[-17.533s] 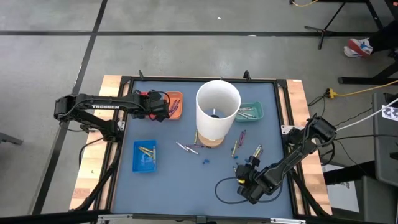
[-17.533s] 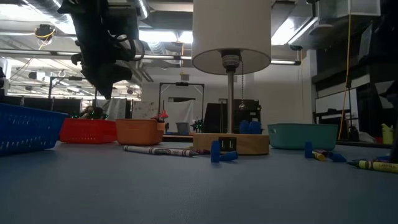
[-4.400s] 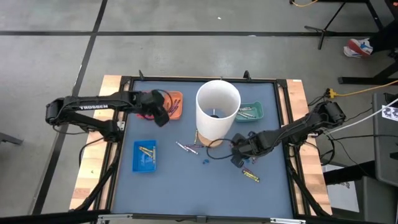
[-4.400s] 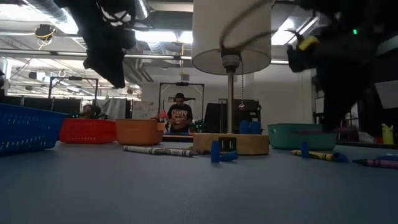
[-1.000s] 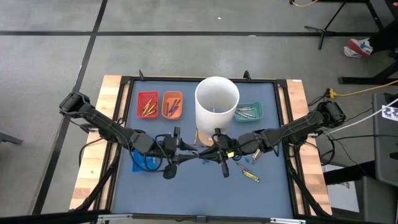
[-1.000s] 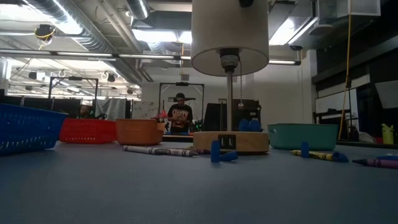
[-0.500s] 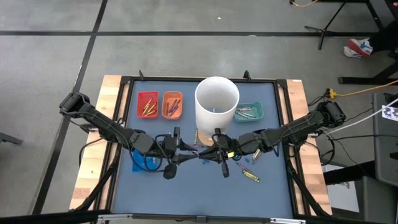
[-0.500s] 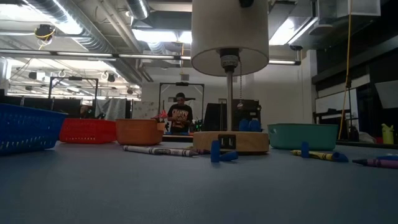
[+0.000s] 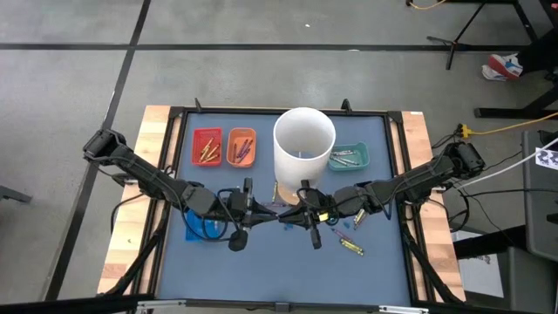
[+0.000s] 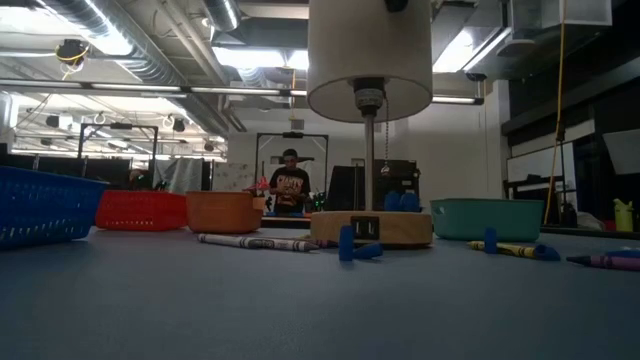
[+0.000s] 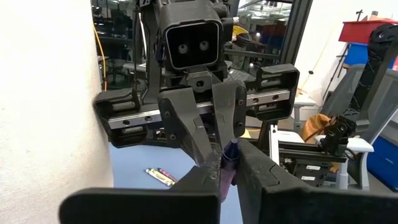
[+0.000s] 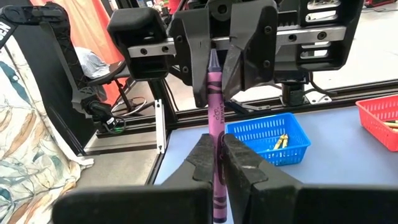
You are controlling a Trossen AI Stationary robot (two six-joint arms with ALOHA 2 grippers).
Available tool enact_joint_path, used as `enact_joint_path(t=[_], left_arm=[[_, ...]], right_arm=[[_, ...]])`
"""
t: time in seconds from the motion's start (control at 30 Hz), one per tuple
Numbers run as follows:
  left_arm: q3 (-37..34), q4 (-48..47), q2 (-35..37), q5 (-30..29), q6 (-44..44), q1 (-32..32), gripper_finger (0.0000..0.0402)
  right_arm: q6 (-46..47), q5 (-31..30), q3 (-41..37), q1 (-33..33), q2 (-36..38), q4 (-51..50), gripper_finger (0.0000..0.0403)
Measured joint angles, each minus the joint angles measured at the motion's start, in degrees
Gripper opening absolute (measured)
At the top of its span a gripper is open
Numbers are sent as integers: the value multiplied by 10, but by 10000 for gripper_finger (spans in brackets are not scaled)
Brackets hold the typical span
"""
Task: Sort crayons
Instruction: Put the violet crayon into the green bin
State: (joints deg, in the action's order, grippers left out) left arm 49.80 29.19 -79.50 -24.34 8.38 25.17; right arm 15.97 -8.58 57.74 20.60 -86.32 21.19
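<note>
High beside lampshade, left gripper and right gripper jaws both clamp purple crayon.

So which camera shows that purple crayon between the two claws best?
The right wrist view: the purple crayon shows full length, both grippers pinching it. The left wrist view shows only its tip; from above it is a sliver; the low view misses it.

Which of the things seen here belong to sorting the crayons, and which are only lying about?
Belong to the job:
- purple crayon, gripped by both left gripper and right gripper
- loose yellow crayon
- red tray, orange tray, teal tray, blue tray

Only lying about:
- lamp
- small blue pieces
- person in the room behind
</note>
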Motion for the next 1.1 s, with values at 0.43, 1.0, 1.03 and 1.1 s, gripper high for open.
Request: enact_joint_path(t=[0.43,1.0,1.03,1.1], left_arm=[[0,-1,0,2,0,0,8],[0,-152,0,33,5,0,8],[0,-167,0,33,6,0,8],[0,-194,0,33,7,0,8]], right_arm=[[3,29,0,0,0,-4,29],[7,39,0,0,-1,-252,133],[7,39,0,0,-1,-267,133],[7,46,0,0,-1,-291,133]])
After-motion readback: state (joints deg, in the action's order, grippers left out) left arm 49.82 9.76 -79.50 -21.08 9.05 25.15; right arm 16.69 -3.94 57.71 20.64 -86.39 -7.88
